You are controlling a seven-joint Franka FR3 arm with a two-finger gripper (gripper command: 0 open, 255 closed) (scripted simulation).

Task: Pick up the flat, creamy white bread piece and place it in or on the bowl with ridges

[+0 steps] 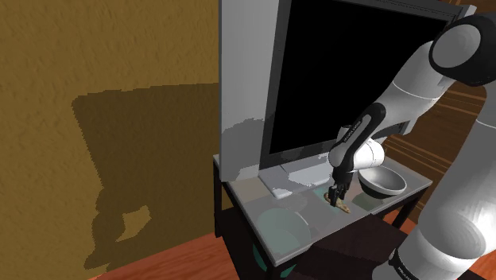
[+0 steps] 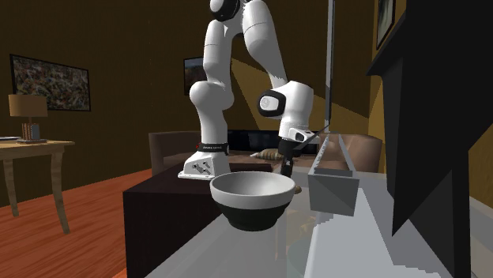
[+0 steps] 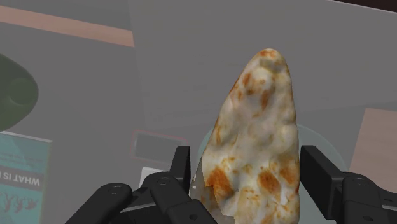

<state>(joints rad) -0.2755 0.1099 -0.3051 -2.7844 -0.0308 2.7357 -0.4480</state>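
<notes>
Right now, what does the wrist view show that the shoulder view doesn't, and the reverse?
The wrist view adds the bread up close, creamy with brown spots, and a teal booklet with white lettering. The shoulder view adds the bowl next to the bread, the white arm, and a framed black area behind the table. Both show the hand low at the bread on the grey tabletop.

Dim room with textured ochre wall (image 1: 103, 48) and reddish wooden floor (image 2: 71, 229). Grey table top (image 1: 258, 205) before a large black area (image 1: 350, 71). Farther off, side table (image 2: 31, 148) bearing a lamp (image 2: 26, 110), framed picture (image 2: 49, 81) above.
</notes>
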